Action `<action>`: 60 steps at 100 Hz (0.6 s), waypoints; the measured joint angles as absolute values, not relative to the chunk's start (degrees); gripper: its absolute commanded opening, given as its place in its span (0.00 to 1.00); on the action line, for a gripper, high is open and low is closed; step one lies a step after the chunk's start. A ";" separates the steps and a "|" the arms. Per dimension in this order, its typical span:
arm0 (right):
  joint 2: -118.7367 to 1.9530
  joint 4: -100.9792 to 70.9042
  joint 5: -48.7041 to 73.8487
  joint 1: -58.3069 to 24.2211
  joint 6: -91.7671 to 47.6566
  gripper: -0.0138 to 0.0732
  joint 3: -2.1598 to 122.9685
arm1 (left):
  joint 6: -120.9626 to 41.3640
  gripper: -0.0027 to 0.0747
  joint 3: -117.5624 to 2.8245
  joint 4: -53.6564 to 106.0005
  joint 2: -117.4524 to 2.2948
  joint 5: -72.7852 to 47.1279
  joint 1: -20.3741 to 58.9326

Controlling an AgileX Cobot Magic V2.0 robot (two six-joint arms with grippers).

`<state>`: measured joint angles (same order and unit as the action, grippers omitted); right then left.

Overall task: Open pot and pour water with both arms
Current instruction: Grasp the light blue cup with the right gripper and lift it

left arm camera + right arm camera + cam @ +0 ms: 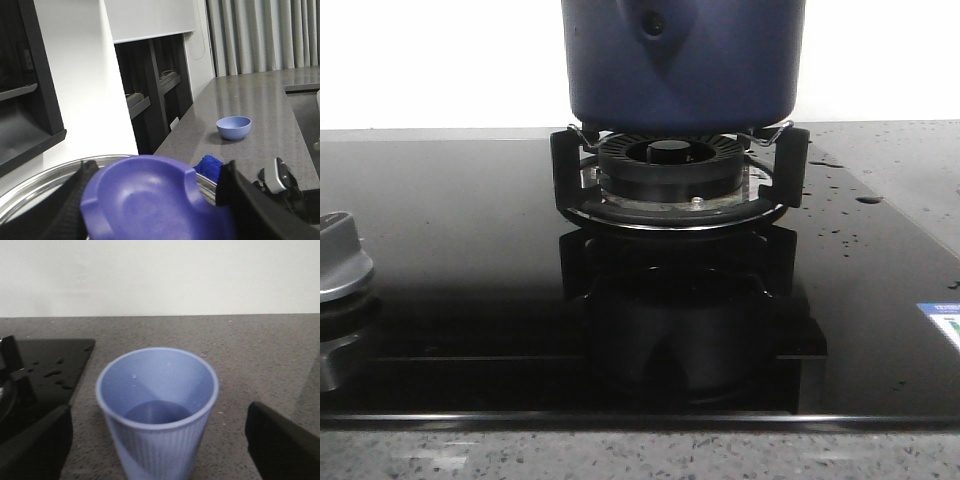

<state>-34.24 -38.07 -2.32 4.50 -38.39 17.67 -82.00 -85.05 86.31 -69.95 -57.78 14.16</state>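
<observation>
Nearest to my left tool (155, 210), a glossy purple-blue lid knob (150, 200) sits between the two dark fingers (247, 200), which stand on either side of it; I cannot tell whether they press it or merely bracket it. Under the knob curves the shiny silver lid rim (45, 185). Past it, on the grey worktop (270, 100), stands a small blue bowl (233, 127); its inside is partly visible from this angle.

My right tool (160, 440) is spread wide, its dark fingers (285, 445) well apart on both sides of a ribbed pale-blue cup (157, 410), neither one touching it. The cup stands upright on the speckled worktop, just beside the corner of the black glass hob (55, 365), which carries water droplets. The cup's bottom looks darker; I cannot tell whether liquid lies there.

In the front view, the pot (685, 60) rests on the wire supports above the black ringed burner (670, 170); its top is cut off, so its contents are unseen. A silver control knob (340, 255) sits at the hob's left edge.
</observation>
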 measured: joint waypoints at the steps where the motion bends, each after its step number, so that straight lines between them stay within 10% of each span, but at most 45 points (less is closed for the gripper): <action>1: -34.62 -38.07 -2.62 4.50 -38.39 0.85 17.67 | -81.96 0.32 -85.05 86.31 -69.95 -57.78 14.16; 60: -45.68 -38.33 -7.67 2.58 -37.70 0.85 17.55 | -81.63 0.32 -85.05 86.31 -70.39 -57.78 14.16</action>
